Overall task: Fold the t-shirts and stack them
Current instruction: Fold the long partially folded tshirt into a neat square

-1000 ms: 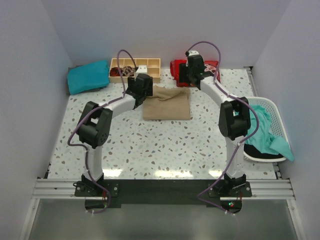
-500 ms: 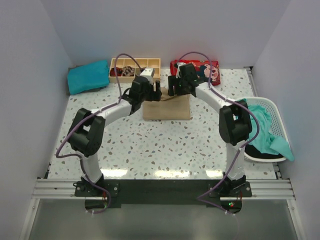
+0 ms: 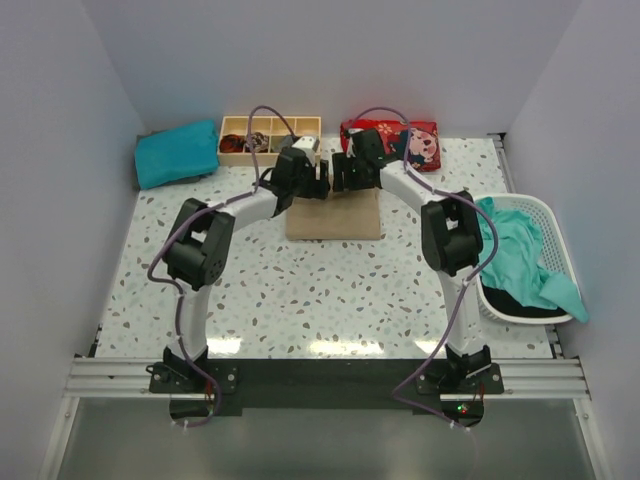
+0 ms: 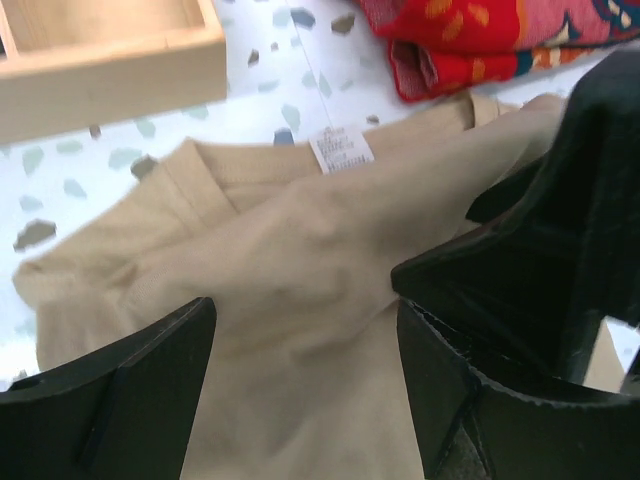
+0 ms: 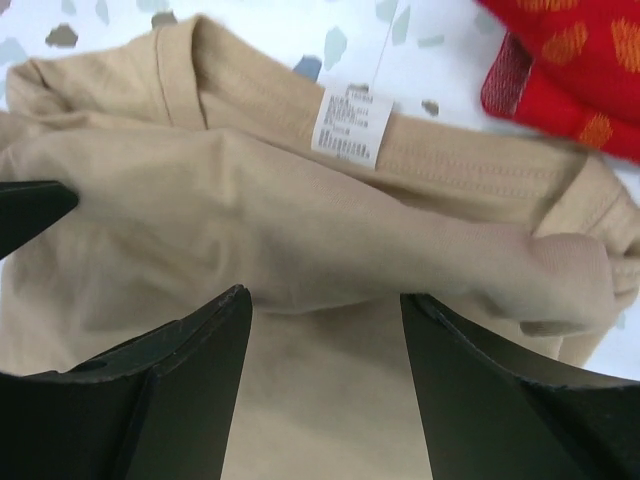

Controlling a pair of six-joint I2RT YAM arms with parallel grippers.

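Two units: left end effector, right end effector, jaws spread above collar of tan t-shirt by far edge of counter. Judged step: folding. Next: pinch collar, draw toward near edge.

The tan t-shirt is lying folded, collar label showing; a folded teal t-shirt is sitting far-left, and a loose teal t-shirt is draping over the basket.

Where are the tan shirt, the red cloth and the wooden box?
tan shirt (image 3: 335, 218), top view, its flat near half.
red cloth (image 5: 570, 60), right wrist view, its patterned surface.
wooden box (image 4: 110, 75), left wrist view, its near wall.
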